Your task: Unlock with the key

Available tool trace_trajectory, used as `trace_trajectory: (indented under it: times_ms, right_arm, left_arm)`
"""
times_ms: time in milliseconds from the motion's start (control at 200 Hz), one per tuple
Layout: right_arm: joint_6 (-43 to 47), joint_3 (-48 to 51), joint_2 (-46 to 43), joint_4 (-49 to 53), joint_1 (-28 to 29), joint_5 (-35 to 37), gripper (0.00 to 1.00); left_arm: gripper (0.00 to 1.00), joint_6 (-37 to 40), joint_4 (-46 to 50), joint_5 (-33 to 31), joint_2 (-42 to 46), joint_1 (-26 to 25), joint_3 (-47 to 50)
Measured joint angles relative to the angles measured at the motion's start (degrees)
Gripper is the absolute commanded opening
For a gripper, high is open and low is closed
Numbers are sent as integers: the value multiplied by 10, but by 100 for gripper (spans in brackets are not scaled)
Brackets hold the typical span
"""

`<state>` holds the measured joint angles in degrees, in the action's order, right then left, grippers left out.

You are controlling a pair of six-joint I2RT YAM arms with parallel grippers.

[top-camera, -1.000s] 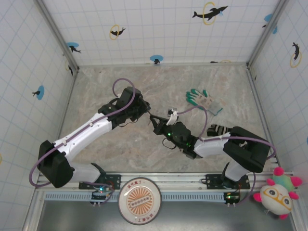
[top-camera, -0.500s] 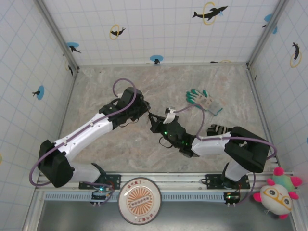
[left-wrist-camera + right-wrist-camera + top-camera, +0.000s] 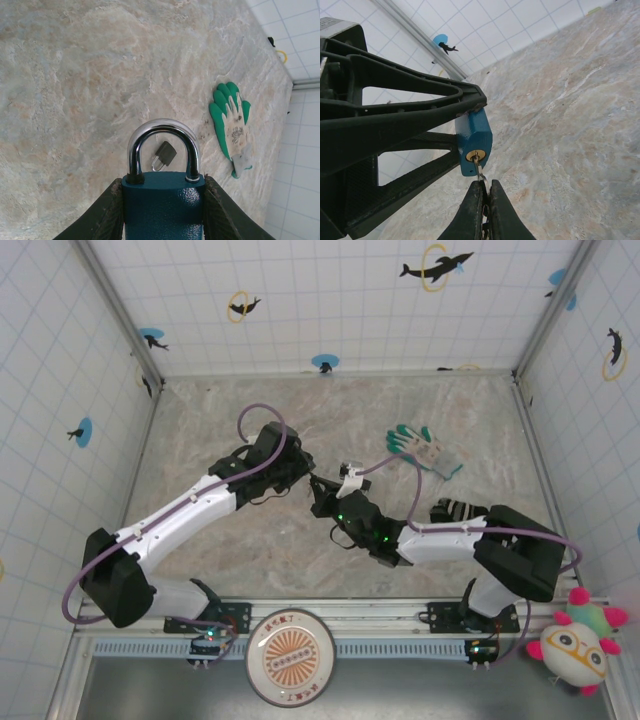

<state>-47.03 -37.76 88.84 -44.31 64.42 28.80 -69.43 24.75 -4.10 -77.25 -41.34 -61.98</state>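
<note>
1. The thin silvery metal key (image 3: 478, 168) sits just past the tips of my right gripper (image 3: 484, 189). I pinch it by its bow, with the fingers closed almost onto each other, and its blade bridges the short gap to the lock.
2. Over the last second my right gripper has crept forward toward my left gripper (image 3: 162, 187), closing the space between them (the left one barely shifted). I judge the key's tip has now reached the round brass keyway (image 3: 475, 156). Insertion is begun or partly done, and the turn is yet to come.
3. The key's long axis runs straight out from my right fingertips. The tip points away from them into the end face of the blue painted metal padlock (image 3: 474, 136), and the bow faces back toward my right jaws. It looks close to in line with the keyway.
4. My left jaws stand partly open, clamped across the padlock's body, one finger on each flank. Its chrome shackle (image 3: 162, 129) juts out ahead of them, both legs seated in the body, so it is not yet unlocked.
5. Beyond the shackle a small dark padlock (image 3: 164, 154) lies on the marbled tabletop (image 3: 75, 100). A green-and-white work glove (image 3: 231, 127) lies further ahead, right of my left jaws.
</note>
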Motion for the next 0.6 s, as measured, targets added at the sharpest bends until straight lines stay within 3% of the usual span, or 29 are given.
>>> trace_trajectory:
  times_ms: [260,596]
  right_arm:
    - [-1,0,-2,2,0,-1,0]
    - [0,0,-8,9,-7,-6,0]
  left_arm:
    - [14,0,0,2,0,0,0]
    - [2,0,-5,7,0,-9,0]
